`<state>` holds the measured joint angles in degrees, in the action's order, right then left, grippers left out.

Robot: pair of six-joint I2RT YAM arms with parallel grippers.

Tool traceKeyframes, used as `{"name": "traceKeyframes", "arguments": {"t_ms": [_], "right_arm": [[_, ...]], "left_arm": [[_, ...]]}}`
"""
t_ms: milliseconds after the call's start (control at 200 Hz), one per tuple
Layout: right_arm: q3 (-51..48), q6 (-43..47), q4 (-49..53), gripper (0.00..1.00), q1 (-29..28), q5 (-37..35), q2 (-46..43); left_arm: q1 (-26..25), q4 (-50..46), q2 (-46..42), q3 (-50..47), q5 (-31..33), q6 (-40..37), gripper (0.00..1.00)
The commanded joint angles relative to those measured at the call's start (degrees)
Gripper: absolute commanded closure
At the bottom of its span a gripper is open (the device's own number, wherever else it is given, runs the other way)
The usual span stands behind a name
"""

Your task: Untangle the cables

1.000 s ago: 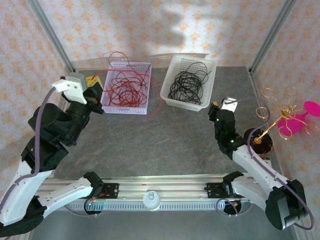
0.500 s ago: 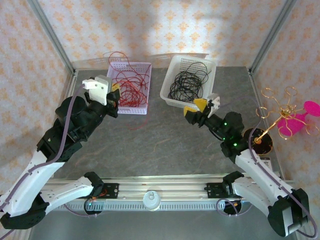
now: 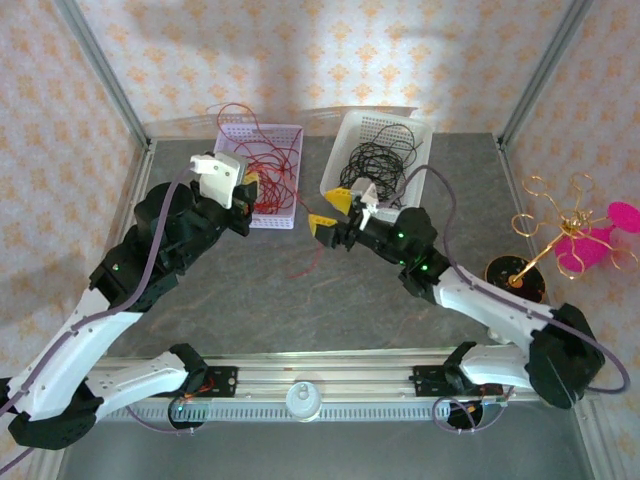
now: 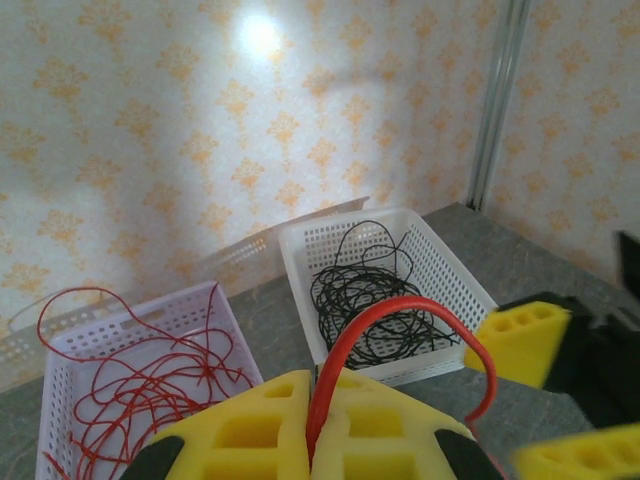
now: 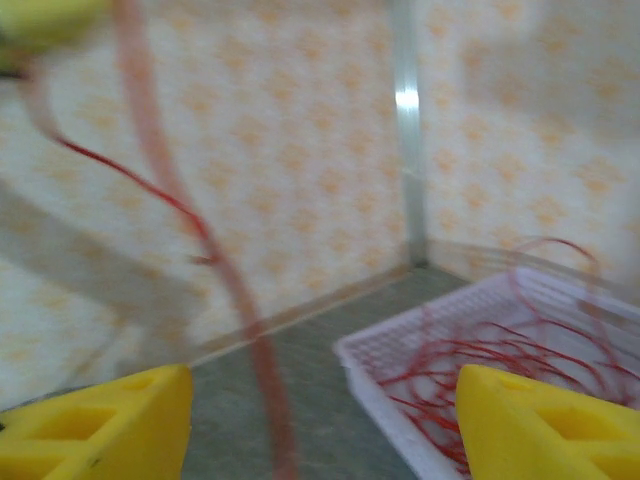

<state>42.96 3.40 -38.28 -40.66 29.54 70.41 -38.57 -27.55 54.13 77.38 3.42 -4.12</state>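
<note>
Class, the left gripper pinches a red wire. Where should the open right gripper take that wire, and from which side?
Probably the slack strand of the red wire just past the left gripper, from the right: it hangs between the right gripper's spread fingers.

Black joints, white links, lilac cables [image 3: 148, 268] on your arms [image 3: 150, 245]; yellow foam pads [image 4: 250, 430] on left gripper [image 4: 312, 420], right gripper [image 5: 320, 425].

The red wire [image 5: 232, 290] appears blurred in right wrist view.

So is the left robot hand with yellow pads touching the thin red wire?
Touching. The left wrist view shows the left gripper shut, its yellow pads pinching the thin red wire.
</note>
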Motion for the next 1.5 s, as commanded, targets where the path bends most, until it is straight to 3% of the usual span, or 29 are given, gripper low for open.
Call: {"name": "traceKeyframes", "arguments": {"t_ms": [0,155,265,470,701,871,1031,1111,1221,1381,1491], "right_arm": [[2.9,1.3,-4.1,0.36,0.1,-11.1,4.1],[5.3,-4.3,-6.6,0.53,0.1,-20.0,11.2],[5.8,-5.5,-10.4,0.54,0.1,-20.8,14.1],[5.6,-6.6,-6.7,0.41,0.1,-20.1,12.4],[-4.2,-6.5,-1.0,0.23,2.5,-23.1,-1.4],[-12.1,-7.9,1.0,0.12,6.5,-19.2,-14.6],[-15.7,-7.6,0.6,0.09,6.5,-1.6,-20.0],[-16.1,-8.8,-0.4,0.09,3.7,1.0,-18.8],[-18.1,-9.3,-7.5,0.09,-2.5,-2.2,-15.7],[-18.9,-16.2,-19.4,0.12,-4.8,-8.5,-8.4],[-16.5,-19.5,-18.2,0.21,-6.0,-21.5,-3.2]], "left_arm": [[0.2,-1.0,-0.3,3.3,-1.9,0.7,1.0],[0.2,-1.5,0.6,5.7,-4.3,1.1,1.0],[0.2,-1.7,1.3,6.9,-4.8,1.2,1.0],[0.1,-2.4,2.4,8.6,-2.4,0.8,1.0],[0.2,-2.4,3.3,8.7,-1.8,1.3,1.0],[0.2,-2.2,3.7,8.8,-1.9,1.5,1.0],[0.1,-2.6,4.5,9.5,-2.1,1.4,1.0],[0.1,-2.7,4.9,9.7,-2.1,1.4,1.0],[0.1,-2.4,5.2,9.5,-2.2,1.5,1.0],[0.2,-2.2,5.4,9.6,-2.5,1.9,1.0],[0.1,-2.6,5.5,10.2,-2.5,2.1,1.0]]}}
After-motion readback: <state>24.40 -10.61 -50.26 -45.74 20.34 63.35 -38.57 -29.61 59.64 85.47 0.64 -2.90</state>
